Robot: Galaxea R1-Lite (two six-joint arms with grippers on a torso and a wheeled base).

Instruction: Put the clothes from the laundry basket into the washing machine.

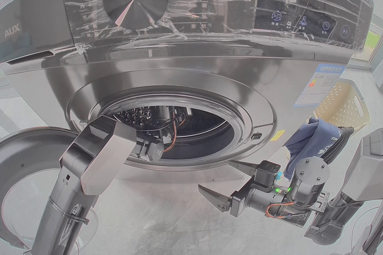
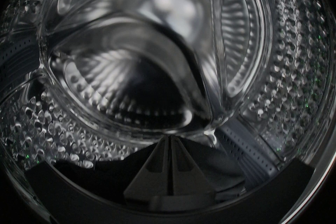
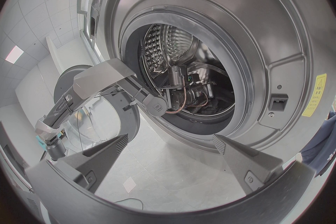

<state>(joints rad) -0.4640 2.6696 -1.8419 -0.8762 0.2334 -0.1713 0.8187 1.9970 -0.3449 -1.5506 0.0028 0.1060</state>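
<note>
- Judging by its folds, the blue garment (image 1: 315,140) is soft, light and limp. It will likely sag and trail from whatever point is pinched, and nothing about it looks fragile or slippery.
- It hangs bunched in front of the laundry basket (image 1: 351,108), to the right of the washing machine (image 1: 239,80) and close by the right arm (image 1: 359,172). Whether it rests on the basket's rim I cannot tell.
- The best hold looks to be a thick fold near the top of the bunch. Several layers would then sit between the fingers, and less cloth would drag over the floor (image 1: 167,204).
- The right gripper (image 1: 215,176) hovers well above the floor in front of the machine, its fingers spread wide with nothing between them.
- The left gripper (image 2: 171,168) is inside the drum (image 2: 297,60), fingers pressed together, and nothing shows between their tips.
- Dark cloth (image 2: 224,165) lies at the bottom of the drum below that gripper, slumped flat as soft fabric does.
- The door (image 1: 24,156) stands swung open to the left, so a dangling load should pass into the drum unhindered.
</note>
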